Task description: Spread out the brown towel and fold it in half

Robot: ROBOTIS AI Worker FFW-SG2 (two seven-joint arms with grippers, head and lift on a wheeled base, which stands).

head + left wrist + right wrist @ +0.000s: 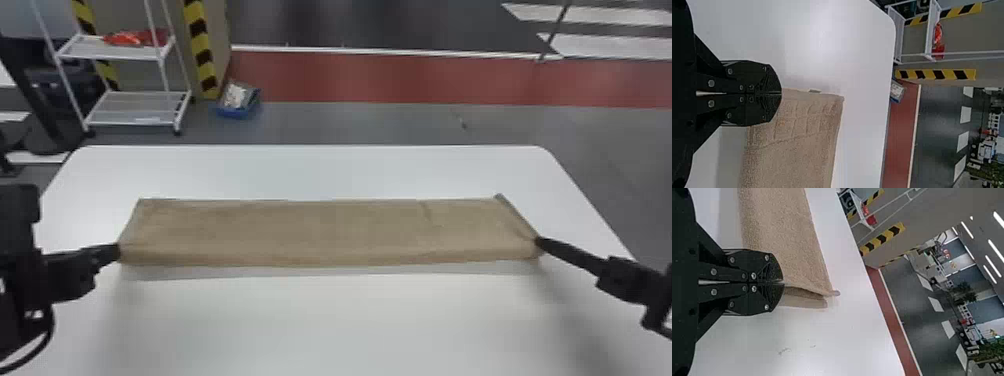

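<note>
**Two near corners pinched, layer slip is the main risk**

Brown towel [320, 230] is laid as a long strip across the white table [330, 330], well inside its far edge. Left near corner is clamped in the left gripper [119, 251], right near corner in the right gripper [538, 242]; both are closed down, cloth caught at the tips only. Near edge looks slightly raised, judging by the shadow under it. Fold appears largely formed, though whether all layers are caught at each corner cannot be told.

Failure modes, as judged:
- Layers offset: at the right end a gap is seen between plies in the right wrist view. If only the upper ply is pinched, the lower one gets left behind and the halves end up misaligned.
- Corner lost: bite is shallow, so cloth could be pulled out if the arms are spread too far.
- Skew: strip gets twisted if one side is lowered or released first.
- Bunching: slack gets pushed into ripples if the near edge is set down without light tension.
</note>
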